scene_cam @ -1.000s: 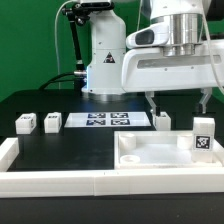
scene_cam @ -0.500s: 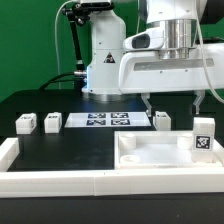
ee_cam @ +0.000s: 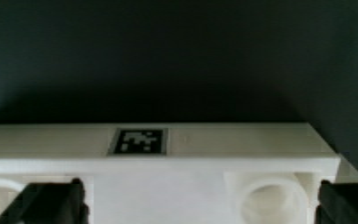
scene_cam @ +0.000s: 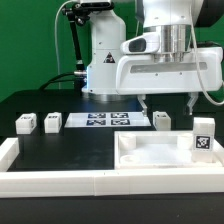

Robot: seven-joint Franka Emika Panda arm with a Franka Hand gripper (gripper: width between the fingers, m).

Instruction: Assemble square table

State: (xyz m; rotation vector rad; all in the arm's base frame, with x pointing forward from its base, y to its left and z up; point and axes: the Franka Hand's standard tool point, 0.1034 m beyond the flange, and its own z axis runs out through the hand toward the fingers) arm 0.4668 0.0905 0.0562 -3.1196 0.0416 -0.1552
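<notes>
The white square tabletop (scene_cam: 160,152) lies at the exterior view's right, tray side up, and fills the near part of the wrist view (ee_cam: 194,160) with a tag (ee_cam: 140,140) on its side. My gripper (scene_cam: 171,108) hangs open and empty above the tabletop's far edge. In the wrist view the gripper (ee_cam: 197,205) has one dark finger (ee_cam: 51,205) at each side of the tabletop. Three small tagged legs (scene_cam: 25,123) (scene_cam: 52,122) (scene_cam: 162,120) lie on the black table. Another tagged leg (scene_cam: 204,134) stands at the tabletop's right corner.
The marker board (scene_cam: 105,121) lies flat behind the tabletop, in front of the robot base (scene_cam: 105,70). Long white bars run along the table's front (scene_cam: 90,182) and left (scene_cam: 8,152).
The gripper has come down a little and shifted slightly toward the exterior view's left. It stays open; the parts have not moved.
</notes>
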